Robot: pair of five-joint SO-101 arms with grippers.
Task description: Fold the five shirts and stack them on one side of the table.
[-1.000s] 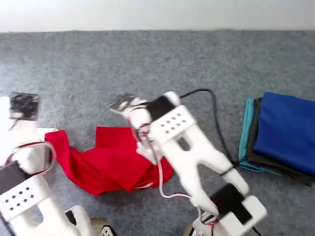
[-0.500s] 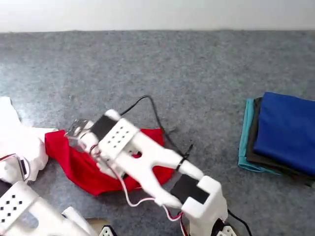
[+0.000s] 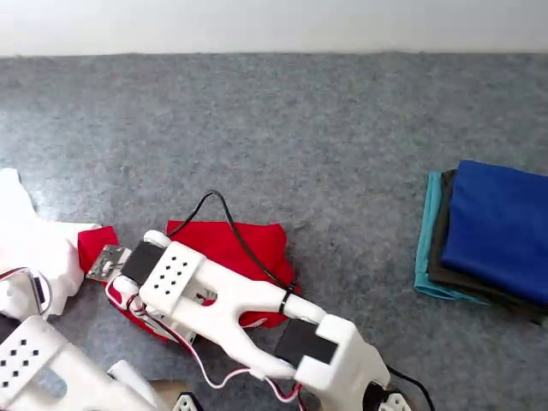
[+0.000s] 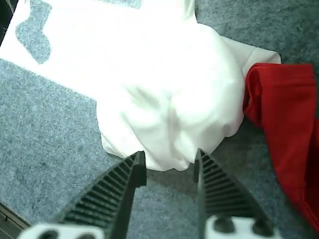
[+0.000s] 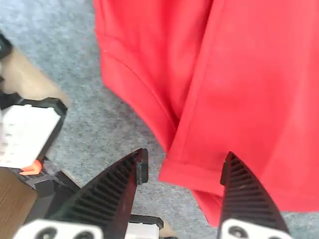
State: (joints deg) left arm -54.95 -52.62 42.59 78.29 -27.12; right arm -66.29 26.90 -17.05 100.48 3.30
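Counting three folded shirts (image 3: 492,227) stacked at three o'clock, two remain: the half-folded red cloth shirt (image 3: 248,244) at seven under the open right tool (image 5: 185,164), the crumpled white cloth shirt (image 4: 164,99) at nine under the open left tool (image 4: 169,159).

The counter (image 3: 282,128) is covered all over in a grey, speckled material, felt or short carpet by the look of it, lying flat and even right to its far edge. Along that far edge runs a plain white wall (image 3: 274,26), meeting the grey in a straight line. Past the covering's near edge, the right wrist view catches a tan patch (image 5: 22,82) and close by a darker brown surface (image 5: 10,211), possibly wood, though too little shows to be sure. A small tan sliver (image 3: 164,390) sits at the near edge in the high view.
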